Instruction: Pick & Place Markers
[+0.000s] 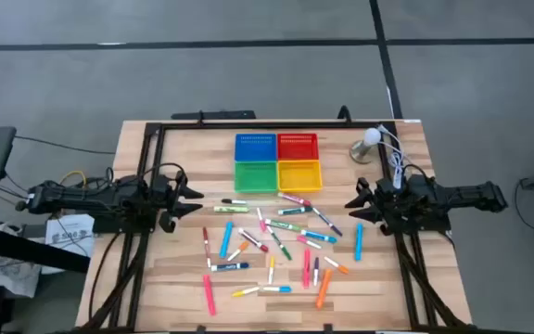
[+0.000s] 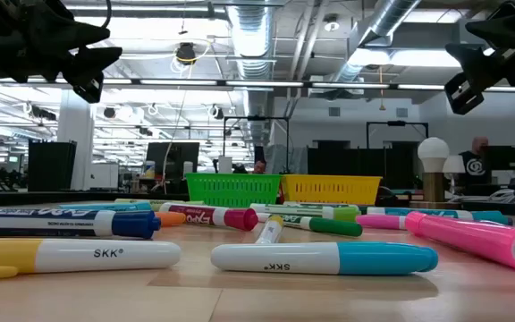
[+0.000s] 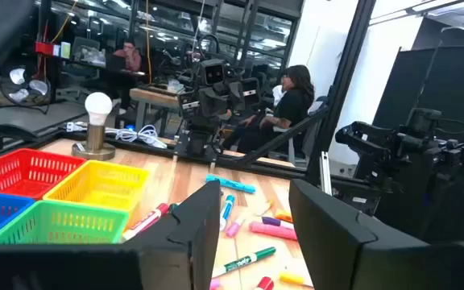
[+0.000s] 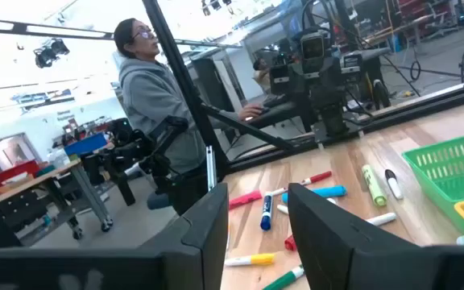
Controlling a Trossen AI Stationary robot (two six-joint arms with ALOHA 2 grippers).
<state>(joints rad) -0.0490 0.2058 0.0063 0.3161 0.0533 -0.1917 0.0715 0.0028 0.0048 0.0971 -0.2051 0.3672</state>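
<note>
Markers (image 1: 276,243) scattered mid-table, six o'clock of the mesh baskets (image 1: 277,160), none sorted yet. Left gripper (image 1: 196,199) at nine o'clock, right gripper (image 1: 352,203) at three, both raised, part-open, empty. Next, probably: descend, straddle one marker, close.
</note>
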